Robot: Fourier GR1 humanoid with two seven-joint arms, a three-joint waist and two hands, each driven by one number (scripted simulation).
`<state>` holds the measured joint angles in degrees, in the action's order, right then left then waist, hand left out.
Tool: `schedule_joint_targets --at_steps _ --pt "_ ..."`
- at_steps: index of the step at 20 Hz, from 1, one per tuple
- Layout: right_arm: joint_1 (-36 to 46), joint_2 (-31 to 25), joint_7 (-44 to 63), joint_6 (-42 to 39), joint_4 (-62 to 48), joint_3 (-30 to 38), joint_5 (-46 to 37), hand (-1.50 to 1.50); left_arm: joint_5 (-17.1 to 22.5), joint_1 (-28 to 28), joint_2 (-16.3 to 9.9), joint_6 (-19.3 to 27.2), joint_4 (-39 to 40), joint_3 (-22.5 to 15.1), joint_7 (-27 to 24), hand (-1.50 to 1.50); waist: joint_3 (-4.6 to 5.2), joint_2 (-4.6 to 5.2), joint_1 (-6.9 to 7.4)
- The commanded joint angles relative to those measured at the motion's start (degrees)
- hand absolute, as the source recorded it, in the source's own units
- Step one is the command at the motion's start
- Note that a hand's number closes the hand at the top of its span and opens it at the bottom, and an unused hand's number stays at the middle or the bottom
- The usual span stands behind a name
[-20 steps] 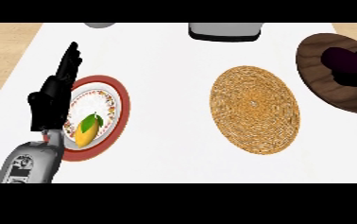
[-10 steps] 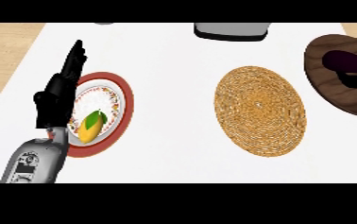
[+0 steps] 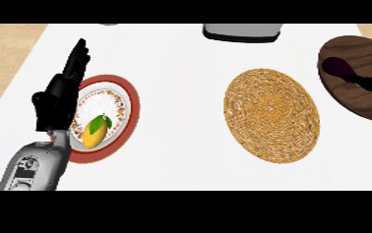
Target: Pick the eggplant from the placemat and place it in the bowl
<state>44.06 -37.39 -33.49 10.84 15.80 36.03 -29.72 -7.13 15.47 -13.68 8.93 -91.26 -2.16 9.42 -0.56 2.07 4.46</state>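
- Fingers of my left hand (image 3: 59, 95) stand straight and together, pointing up the view at the left side, holding nothing; its grey forearm (image 3: 33, 167) comes in from the lower left corner.
- Just to the right of that hand I see a red-rimmed plate (image 3: 129, 110) on the white counter (image 3: 181, 74), the hand overlapping its left edge.
- On the plate lies a yellow fruit (image 3: 92, 133) with a green leaf, near the plate's lower part.
- Further right, well apart from the plate, sits the round woven placemat (image 3: 271, 115), and I see nothing on top of it.
- At the right edge is the dark brown bowl (image 3: 347, 79), cut off by the frame.
- Inside the bowl lies the eggplant (image 3: 338, 69), dark purple, in the bowl's upper left part.
- A grey box-like object (image 3: 242, 31) sits at the top edge, above the placemat.
- My right hand shows at the right edge, by the eggplant.
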Motion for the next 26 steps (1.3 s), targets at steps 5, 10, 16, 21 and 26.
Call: schedule_joint_targets --at_steps 5,10,16,21,26 --pt "0.40 -5.00 -4.07 -7.34 -4.40 5.17 5.08 -1.50 -0.19 0.55 -1.02 -0.29 0.38 1.25 0.42 0.00 0.10 -0.31 -0.74" --pt "-3.22 -9.21 -7.08 -15.60 -6.13 7.70 7.96 -1.50 -1.04 -0.27 0.00 0.49 -1.18 0.31 3.02 0.00 0.11 -0.75 -1.75" --pt "-11.05 -11.68 -15.50 -28.17 -7.39 10.52 11.47 -1.50 0.81 -1.24 -0.99 -0.78 0.32 2.59 0.59 0.00 0.07 -0.83 -2.71" --pt "-13.18 -15.78 -15.07 -36.02 -7.11 9.32 11.09 -1.50 -0.67 -1.76 -0.15 0.10 -2.44 1.38 2.37 0.00 0.15 -1.25 -2.65" --pt "-18.65 -11.62 -22.26 -34.95 -5.90 8.94 11.56 -1.50 -0.40 -3.42 0.20 -0.16 -2.43 1.68 1.62 0.00 0.16 -1.41 -2.96"
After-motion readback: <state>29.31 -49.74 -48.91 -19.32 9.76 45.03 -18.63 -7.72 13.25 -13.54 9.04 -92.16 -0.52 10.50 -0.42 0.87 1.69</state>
